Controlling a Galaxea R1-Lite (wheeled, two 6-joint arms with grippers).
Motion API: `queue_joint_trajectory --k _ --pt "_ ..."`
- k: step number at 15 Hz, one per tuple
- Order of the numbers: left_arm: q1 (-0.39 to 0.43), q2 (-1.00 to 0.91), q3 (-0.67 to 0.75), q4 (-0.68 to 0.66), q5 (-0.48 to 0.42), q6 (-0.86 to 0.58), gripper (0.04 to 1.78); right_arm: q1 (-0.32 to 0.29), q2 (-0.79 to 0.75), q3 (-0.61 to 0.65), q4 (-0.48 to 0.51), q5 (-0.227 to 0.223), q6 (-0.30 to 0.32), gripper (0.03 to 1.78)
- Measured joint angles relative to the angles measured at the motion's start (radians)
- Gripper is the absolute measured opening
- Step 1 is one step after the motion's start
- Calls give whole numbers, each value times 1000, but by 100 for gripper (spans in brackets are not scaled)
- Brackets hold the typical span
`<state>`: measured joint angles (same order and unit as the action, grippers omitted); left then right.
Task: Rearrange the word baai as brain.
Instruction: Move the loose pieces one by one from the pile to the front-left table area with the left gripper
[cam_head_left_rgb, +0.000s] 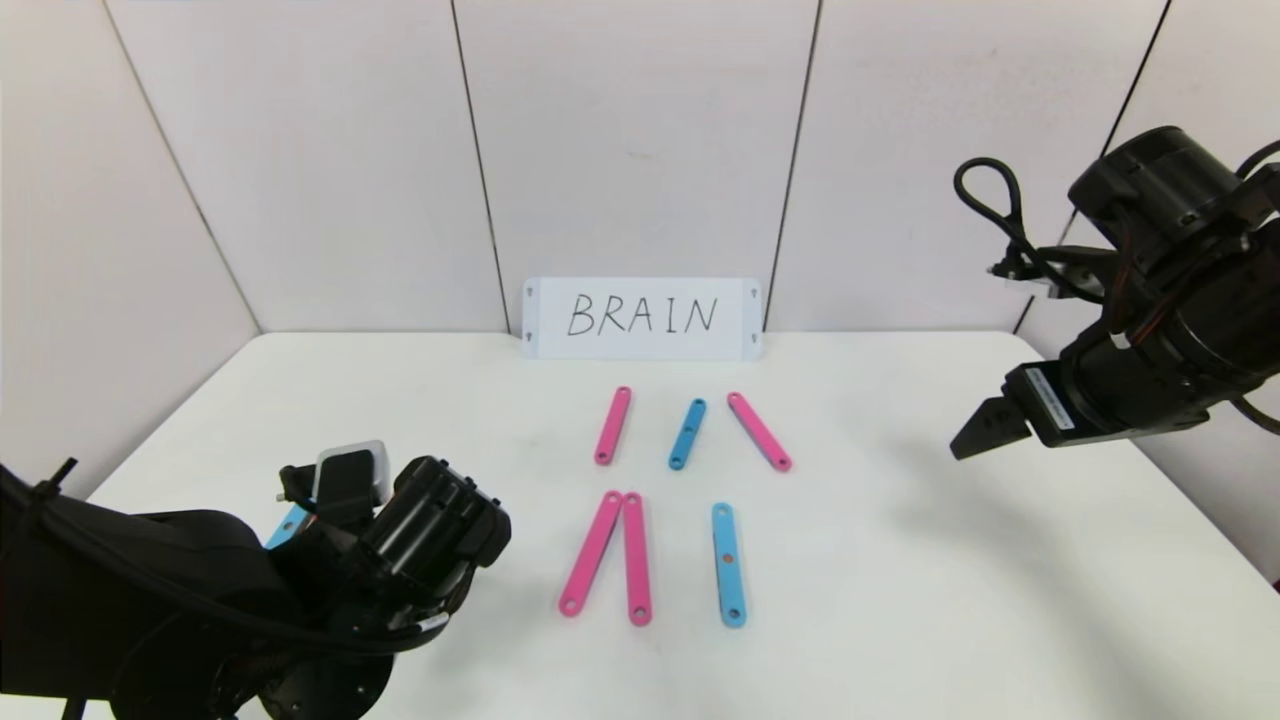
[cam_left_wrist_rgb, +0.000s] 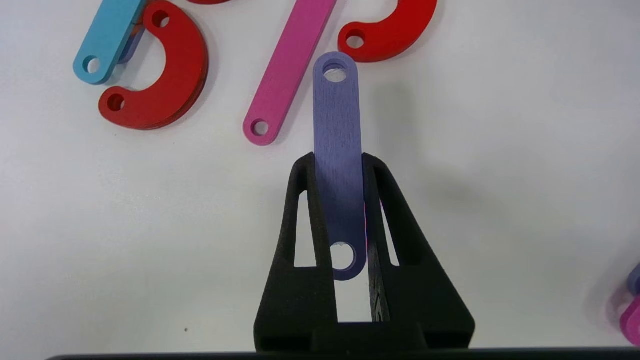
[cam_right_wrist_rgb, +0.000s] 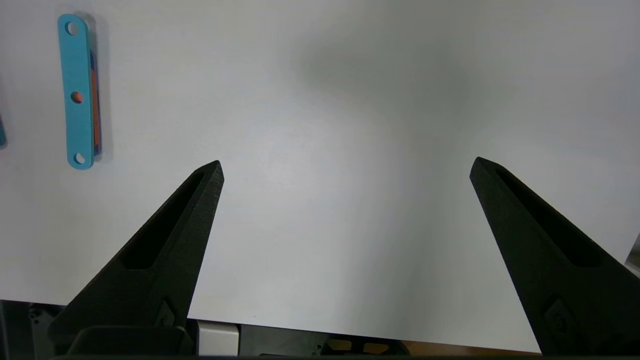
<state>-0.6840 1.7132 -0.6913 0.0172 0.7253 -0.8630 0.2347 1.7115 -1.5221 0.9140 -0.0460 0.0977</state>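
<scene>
Between the left jaws: a purple strip (cam_left_wrist_rgb: 336, 125) is clamped near its rear hole by the left gripper (cam_left_wrist_rgb: 339, 162), fingers closed tight on its edges, the strip pointing forward, clear of the table (cam_head_left_rgb: 900, 560)
Just ahead of the left jaws: a pink strip (cam_left_wrist_rgb: 287, 70) lies beside the purple strip's front end; beyond it are a red curve (cam_left_wrist_rgb: 390, 30) and, to one side, a second red curve (cam_left_wrist_rgb: 165, 75) with a light-blue strip (cam_left_wrist_rgb: 107, 40) touching it; a sliver of a third red piece shows at the frame edge
Right jaws: the right gripper (cam_right_wrist_rgb: 346, 165) hangs raised at the right of the table, fingers spread wide, holding nothing; the nearest piece is a light-blue strip (cam_right_wrist_rgb: 77, 90), well off to one side of it
Done, as I judge it: little; the loose strips between the two grippers form no finished B, R, A, I or N, though two pink strips meet in a peak like an uncrossed A, with a lone blue I beside it
Left to do, as I judge it: place the held purple strip, build the R, give the A its bar, and assemble the N
Reference: the white BRAIN card (cam_head_left_rgb: 640, 318) stands at the far edge, well beyond both jaws
Count, between the two grippers: four pink strips, two light-blue strips
Count, by the left jaws: one purple, one pink, one light-blue, one whole red curve
Cannot tell: what the left arm hides, or whether pieces are stacked
</scene>
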Motion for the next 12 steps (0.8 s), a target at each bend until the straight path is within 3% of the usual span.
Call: queue_joint_trajectory --k 12 --pt "-7 91 2 -9 -6 -109 22 1 -2 0 -1 0 0 172"
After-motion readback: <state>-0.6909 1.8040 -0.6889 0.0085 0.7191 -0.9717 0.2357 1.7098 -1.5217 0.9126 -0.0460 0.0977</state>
